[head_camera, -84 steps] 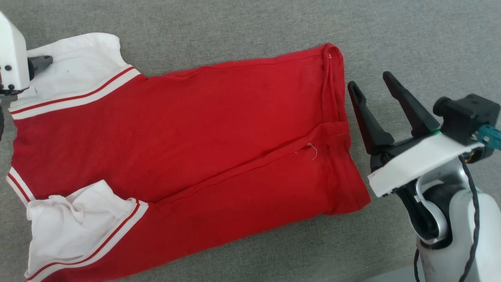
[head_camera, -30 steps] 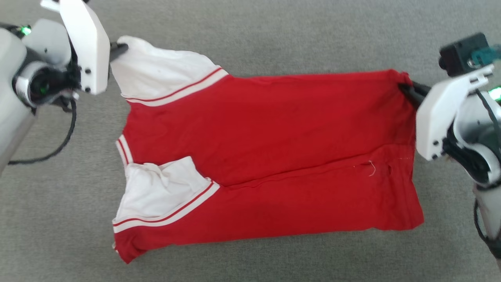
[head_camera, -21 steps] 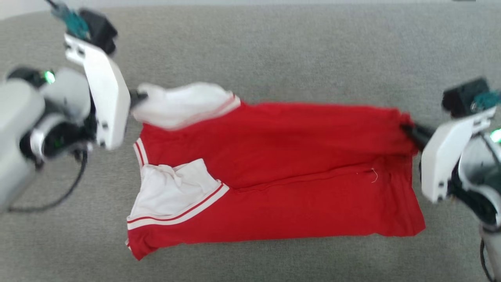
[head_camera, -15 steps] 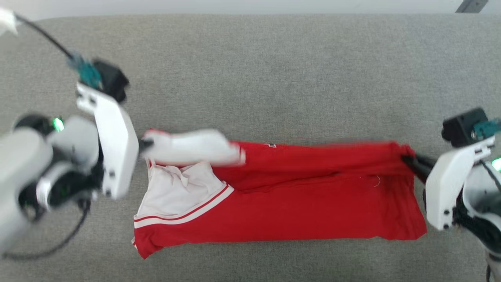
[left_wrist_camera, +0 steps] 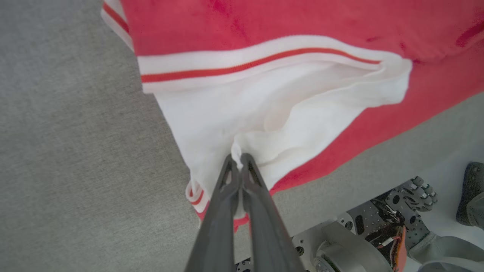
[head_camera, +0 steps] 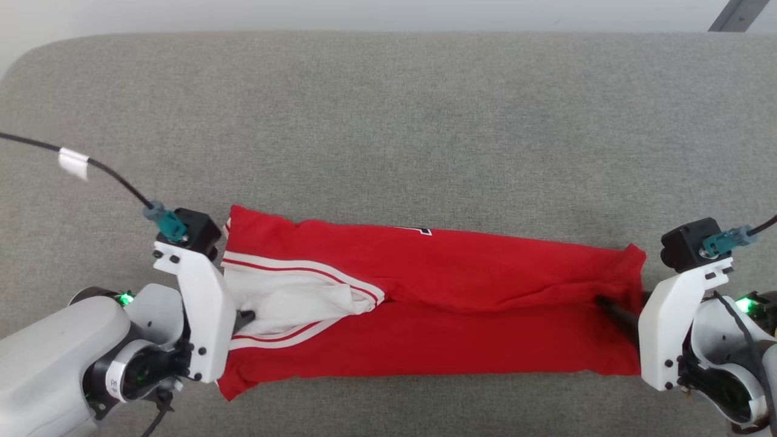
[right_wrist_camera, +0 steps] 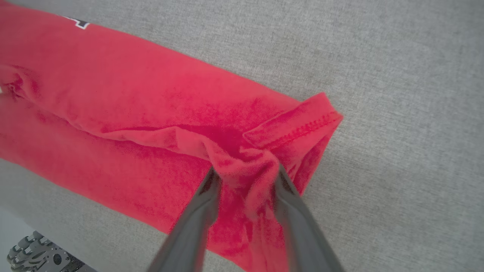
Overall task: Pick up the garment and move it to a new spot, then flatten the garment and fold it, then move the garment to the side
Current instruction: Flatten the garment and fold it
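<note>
Bright, even light, faint shadows — wrist views slightly soft

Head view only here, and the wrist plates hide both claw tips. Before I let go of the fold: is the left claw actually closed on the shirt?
Observer: Yes. In the left wrist view the left claw is shut on a small pinch of the garment, on its white sleeve.
Operator: And the right claw?
Observer: The right wrist view shows the right claw with its jaws standing apart and a bunch of the red hem lying between them. It no longer looks like a tight pinch.
</note>
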{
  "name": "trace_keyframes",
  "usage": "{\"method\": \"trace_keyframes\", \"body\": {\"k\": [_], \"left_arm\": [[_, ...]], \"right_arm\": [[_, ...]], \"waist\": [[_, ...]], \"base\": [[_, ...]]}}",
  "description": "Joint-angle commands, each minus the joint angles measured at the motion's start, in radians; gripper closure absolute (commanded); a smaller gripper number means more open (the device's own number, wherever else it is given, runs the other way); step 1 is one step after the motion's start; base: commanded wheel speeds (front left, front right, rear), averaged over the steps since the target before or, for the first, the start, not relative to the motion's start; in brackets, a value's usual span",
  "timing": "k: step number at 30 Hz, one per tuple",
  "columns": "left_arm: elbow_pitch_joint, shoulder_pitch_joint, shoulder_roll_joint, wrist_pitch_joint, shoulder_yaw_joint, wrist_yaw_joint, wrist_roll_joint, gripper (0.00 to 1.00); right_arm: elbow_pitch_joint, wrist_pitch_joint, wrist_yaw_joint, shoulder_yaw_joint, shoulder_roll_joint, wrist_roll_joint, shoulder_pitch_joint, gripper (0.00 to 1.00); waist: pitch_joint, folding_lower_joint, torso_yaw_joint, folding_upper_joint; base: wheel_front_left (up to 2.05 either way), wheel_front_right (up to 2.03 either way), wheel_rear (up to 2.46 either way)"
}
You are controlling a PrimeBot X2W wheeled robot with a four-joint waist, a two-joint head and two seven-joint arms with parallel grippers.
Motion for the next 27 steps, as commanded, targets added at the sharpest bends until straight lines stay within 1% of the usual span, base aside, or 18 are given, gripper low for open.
{"method": "trace_keyframes", "body": {"k": [1, 4, 8, 14, 20, 22, 27], "left_arm": [[0.026, 0.019, -0.007, -0.033, 0.01, -0.014, 0.003, 0.0], [0.056, 0.04, -0.019, -0.097, 0.026, -0.034, 0.0, 0.0], [0.069, 0.06, -0.016, -0.199, 0.057, -0.052, 0.013, 0.0], [0.055, 0.1, -0.002, -0.391, 0.11, -0.067, 0.05, 0.0], [0.052, 0.153, 0.009, -0.591, 0.149, -0.065, 0.097, 0.0], [0.055, 0.176, 0.004, -0.652, 0.159, -0.066, 0.109, 0.0], [0.07, 0.222, -0.006, -0.756, 0.175, -0.058, 0.127, 0.0]], "right_arm": [[-0.001, -0.002, 0.0, 0.001, 0.006, 0.006, -0.007, 0.0], [-0.014, 0.012, 0.0, -0.018, 0.004, 0.013, -0.002, 0.0], [-0.051, 0.043, 0.0, -0.069, 0.018, 0.02, 0.02, 0.0], [-0.079, 0.088, 0.0, -0.151, 0.04, -0.006, 0.032, 0.0], [-0.022, 0.113, 0.0, -0.209, 0.066, -0.014, 0.032, 0.0], [0.006, 0.117, 0.0, -0.218, 0.069, -0.022, 0.027, 0.0], [0.097, 0.124, 0.0, -0.22, 0.082, -0.007, 0.008, 0.0]], "waist": [[-0.005, 0.0, -0.001, 0.0], [-0.012, 0.0, -0.002, 0.0], [-0.019, 0.0, 0.003, 0.0], [-0.02, 0.0, 0.014, 0.0], [-0.016, 0.0, 0.04, 0.0], [-0.014, 0.0, 0.05, 0.0], [-0.008, 0.0, 0.079, 0.0]], "base": [[0.0, 0.0, 0.0], [0.0, 0.0, 0.0], [0.0, 0.0, 0.0], [0.0, 0.0, 0.0], [0.0, 0.0, 0.0], [0.0, 0.0, 0.0], [0.0, 0.0, 0.0]]}}
